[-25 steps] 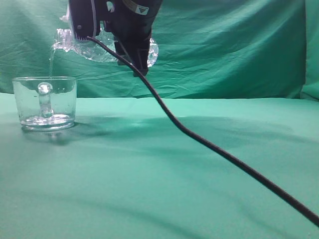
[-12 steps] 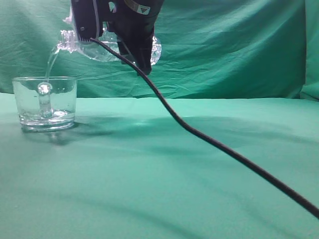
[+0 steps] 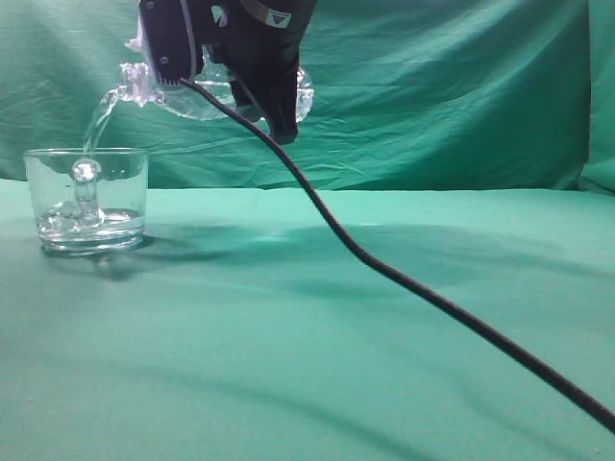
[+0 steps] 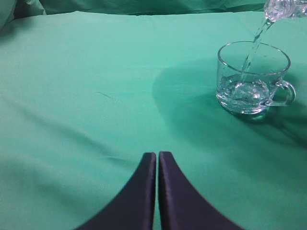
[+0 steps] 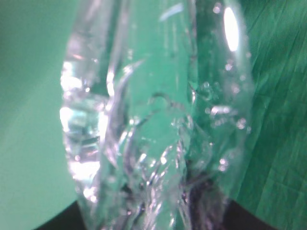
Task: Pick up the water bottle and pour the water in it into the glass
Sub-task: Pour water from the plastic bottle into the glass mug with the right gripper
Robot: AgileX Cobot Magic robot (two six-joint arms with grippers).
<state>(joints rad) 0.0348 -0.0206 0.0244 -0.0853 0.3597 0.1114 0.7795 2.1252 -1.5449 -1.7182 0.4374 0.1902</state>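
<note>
Pouring is under way: right gripper (image 3: 252,72), jaws pinching the tipped bottle (image 3: 207,91), streams water (image 4: 253,52) into the glass (image 3: 86,200) at far left. Next, tip further. Left gripper (image 4: 157,165) idles, jaws pressed together.

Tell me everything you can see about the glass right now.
The glass is a short, wide, clear mug with straight sides, a thick base and a rounded handle. It stands upright on the green cloth, partly filled. A thin stream of water falls into it from the tilted water bottle above. No gripper touches it.
</note>
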